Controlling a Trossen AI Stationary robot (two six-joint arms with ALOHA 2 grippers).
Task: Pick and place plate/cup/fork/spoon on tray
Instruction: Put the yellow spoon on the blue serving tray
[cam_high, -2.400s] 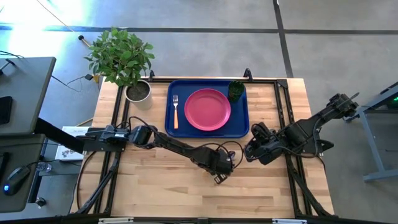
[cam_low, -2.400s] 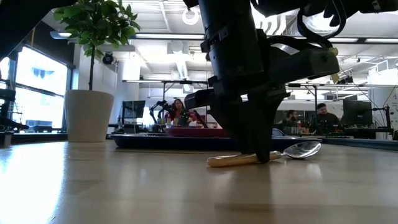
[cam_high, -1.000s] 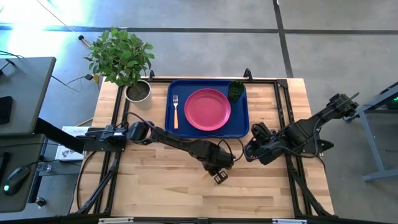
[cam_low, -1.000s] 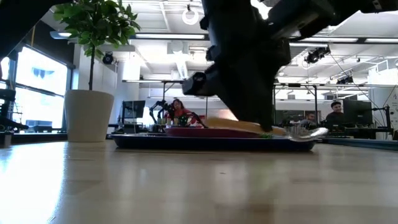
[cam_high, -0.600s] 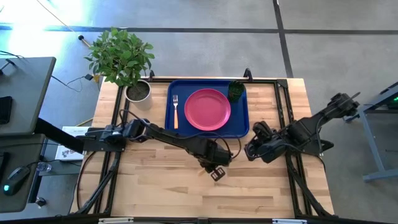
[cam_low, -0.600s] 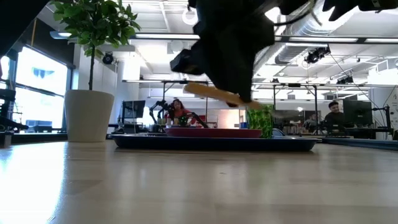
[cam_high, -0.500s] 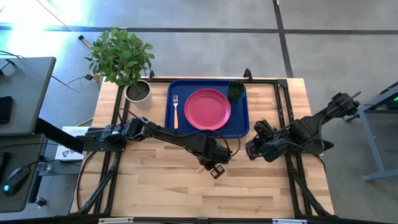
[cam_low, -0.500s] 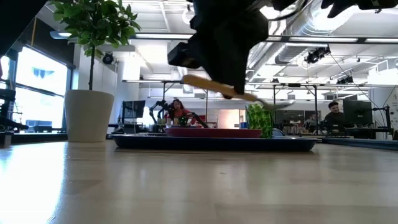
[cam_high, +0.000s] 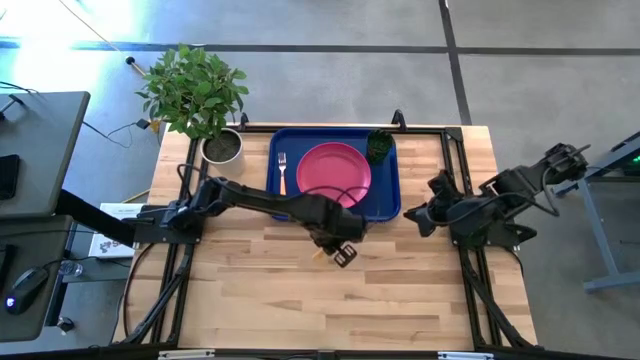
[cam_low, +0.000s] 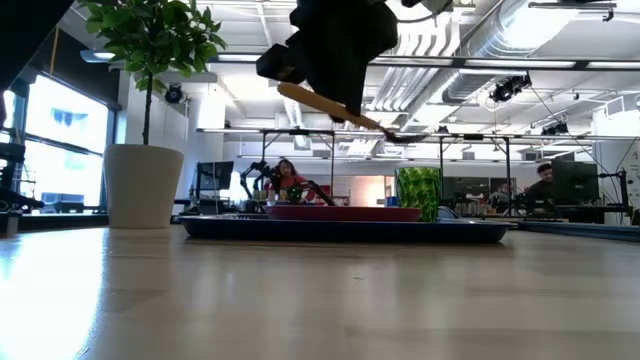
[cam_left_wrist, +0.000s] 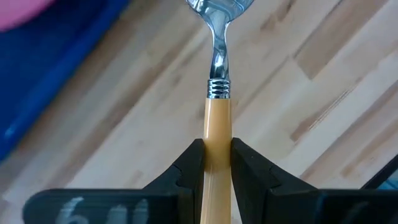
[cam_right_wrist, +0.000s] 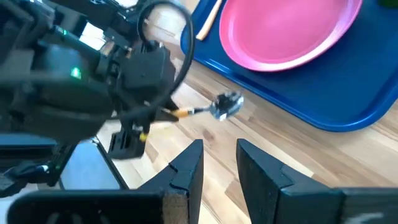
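Spoon (cam_left_wrist: 217, 93): held in the air above the bare wood, just in front of the tray's near edge.
Long axis: along the left gripper's forward line; in the low view it is tilted, bowl end lower.
Bowl: points away from the gripper, handle end between the fingers.
Left gripper (cam_left_wrist: 217, 163): pinching the tan-orange handle from both sides.
Right gripper (cam_right_wrist: 217, 163): fingers spread, nothing between them, near the tray's right end.
Tray (cam_high: 390, 195): carries the plate (cam_high: 333, 176), fork (cam_high: 282, 180) and cup (cam_high: 379, 146).
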